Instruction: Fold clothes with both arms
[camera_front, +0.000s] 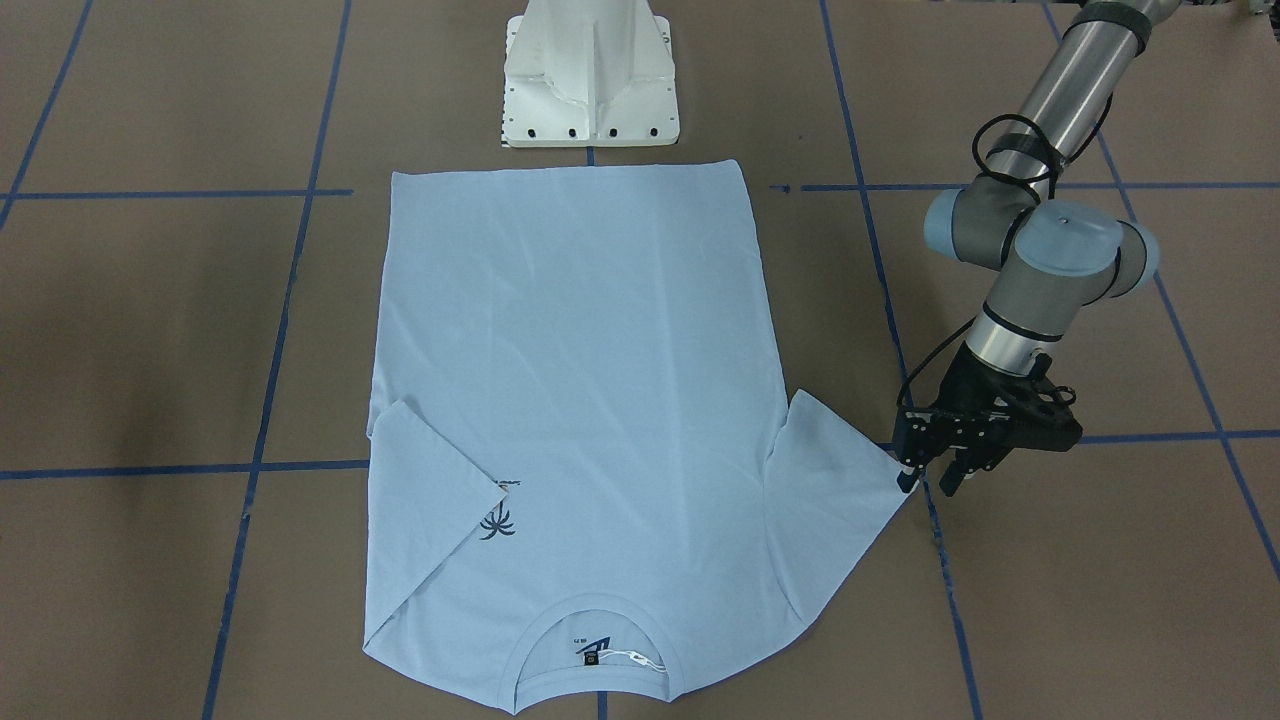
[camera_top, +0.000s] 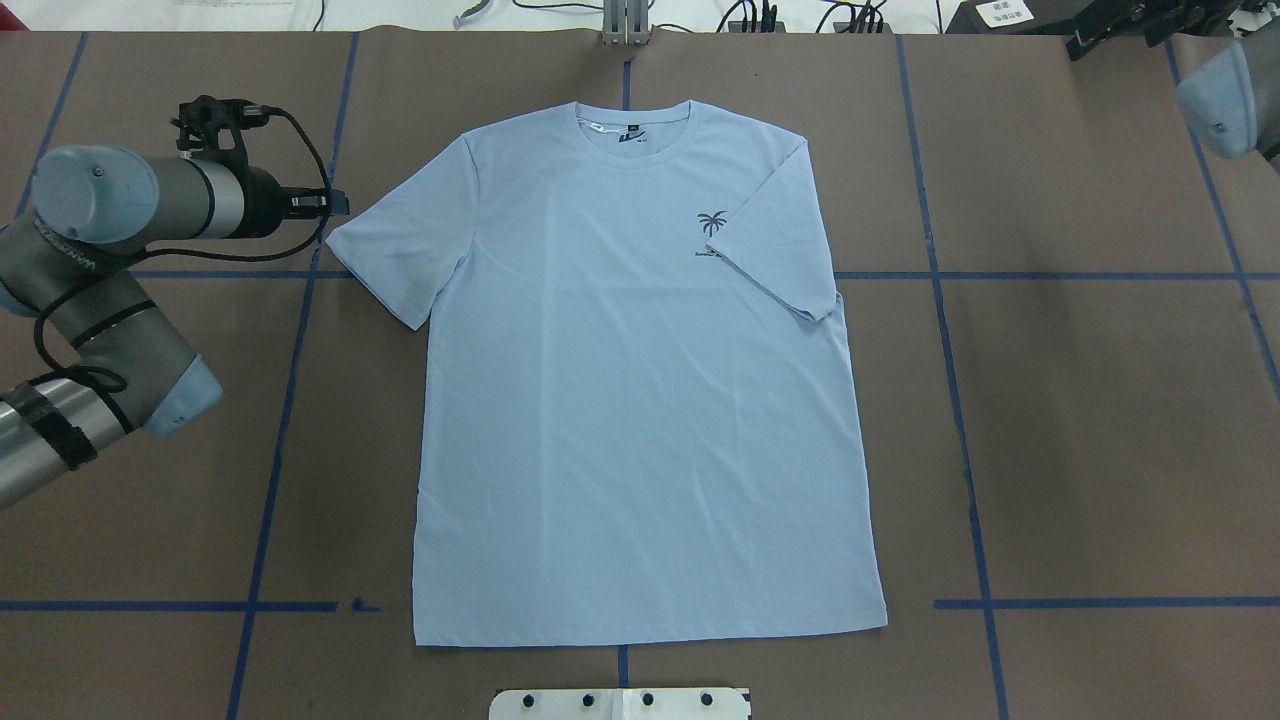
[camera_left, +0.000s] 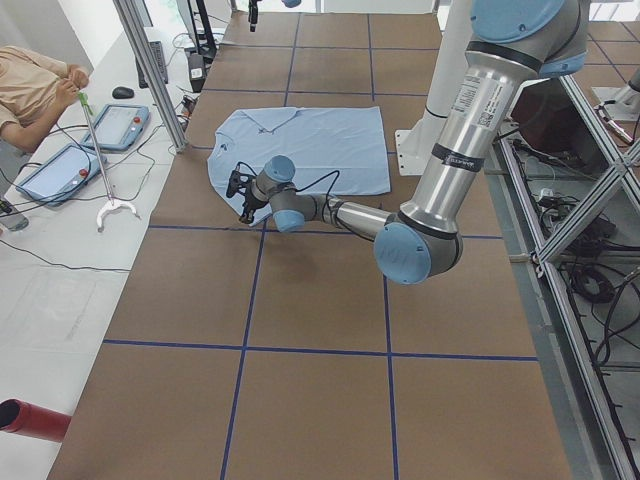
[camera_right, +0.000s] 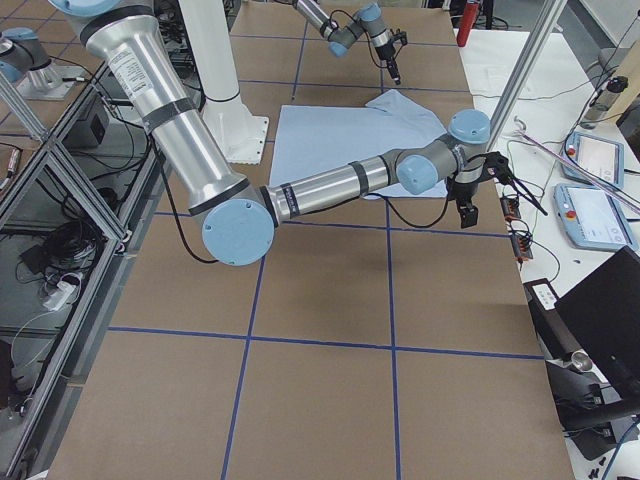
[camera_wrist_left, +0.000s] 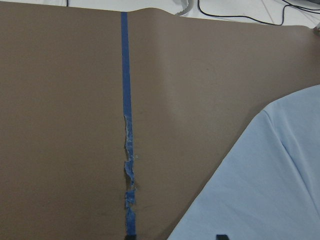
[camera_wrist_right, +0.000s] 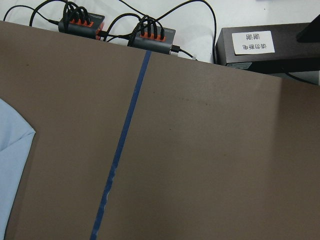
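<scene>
Left gripper (camera_front: 930, 478) is held low over the table (camera_top: 1080, 420), on the robot's left side and toward the far edge, with its fingers (camera_front: 908, 476) spread apart and nothing clamped between them. The tip of the outspread sleeve (camera_front: 840, 490) is reached by the nearer finger, and in the left wrist view the sleeve's edge is seen running in between the two fingertips, so a pinch appears to be lined up but not yet made. Next to it, the light blue T-shirt (camera_top: 640, 400) is laid flat and face up across the table's middle, with its hem (camera_top: 650, 632) toward the robot's edge and its collar (camera_top: 634, 166) toward the far edge. Beyond the chest, the sleeve on the robot's right side (camera_top: 775, 270) is found turned inward over the body, its folded edge touching the palm print (camera_top: 712, 224). Farthest off, the right gripper (camera_right: 466, 212) is parked toward the table's right end, apart from the cloth; it is open. By this showing, one sleeve fold is judged done. The left sleeve and every fold of the body are left to do, so the task is judged to be at an early stage.
</scene>
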